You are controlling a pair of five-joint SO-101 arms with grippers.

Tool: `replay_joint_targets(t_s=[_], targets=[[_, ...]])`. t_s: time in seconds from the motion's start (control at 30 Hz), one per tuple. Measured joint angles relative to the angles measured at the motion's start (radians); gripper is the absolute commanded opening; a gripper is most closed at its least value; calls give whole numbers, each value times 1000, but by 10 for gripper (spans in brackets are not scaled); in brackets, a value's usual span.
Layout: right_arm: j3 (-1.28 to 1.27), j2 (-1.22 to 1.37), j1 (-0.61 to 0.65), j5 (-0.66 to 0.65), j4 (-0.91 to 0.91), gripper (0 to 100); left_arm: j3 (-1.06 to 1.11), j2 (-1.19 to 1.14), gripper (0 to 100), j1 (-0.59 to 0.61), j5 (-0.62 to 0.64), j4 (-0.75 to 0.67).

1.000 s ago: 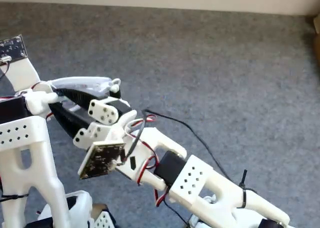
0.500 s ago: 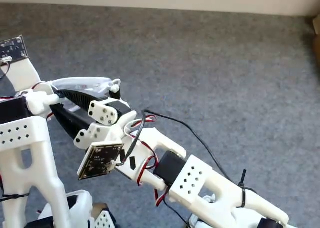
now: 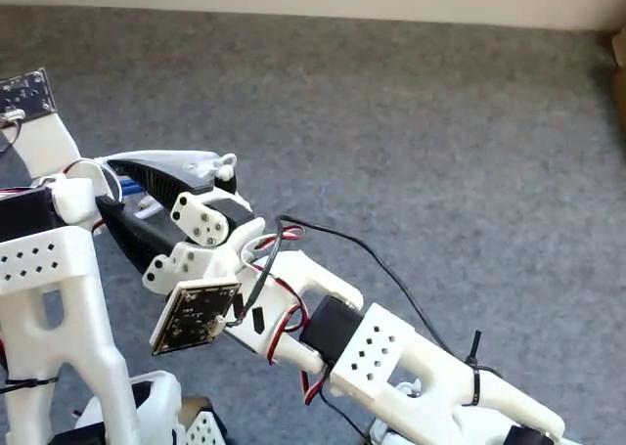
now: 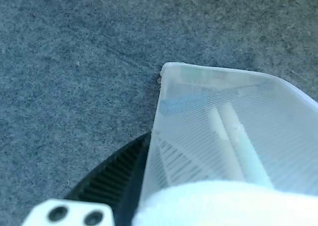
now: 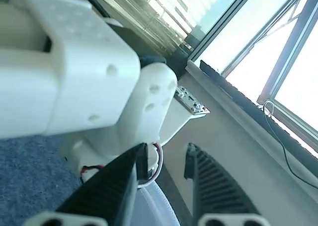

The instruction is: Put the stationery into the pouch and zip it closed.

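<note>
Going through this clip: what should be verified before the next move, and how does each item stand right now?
1. Stationery inside the translucent mesh pouch: ok, white pens show through it.
2. Pouch held by the left hand, off the grey carpet: ok, apparently.
3. The right hand open: ok, a gap between its jaws.
4. Pouch zip closed: cannot tell.
5. Right hand lined up with the zip: cannot tell.

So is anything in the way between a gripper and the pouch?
Nothing visible is. In the left wrist view a black gripper finger sits right beneath the see-through pouch, and the pens are already inside it.
</note>
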State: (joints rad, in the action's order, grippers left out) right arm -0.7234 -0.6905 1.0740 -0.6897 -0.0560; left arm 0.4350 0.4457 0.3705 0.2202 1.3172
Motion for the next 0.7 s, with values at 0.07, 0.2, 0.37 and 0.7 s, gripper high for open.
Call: replay_joint_targets(t_s=[0.07,0.2,0.37,0.7], targets=[[0,0,0,0,0,119,0,0,6,0,0,0],[0,0,0,0,0,119,0,0,6,0,0,0],[8,0,-26,0,115,119,0,0,6,0,0,0],[219,0,-57,103,470,119,0,0,6,0,0,0]])
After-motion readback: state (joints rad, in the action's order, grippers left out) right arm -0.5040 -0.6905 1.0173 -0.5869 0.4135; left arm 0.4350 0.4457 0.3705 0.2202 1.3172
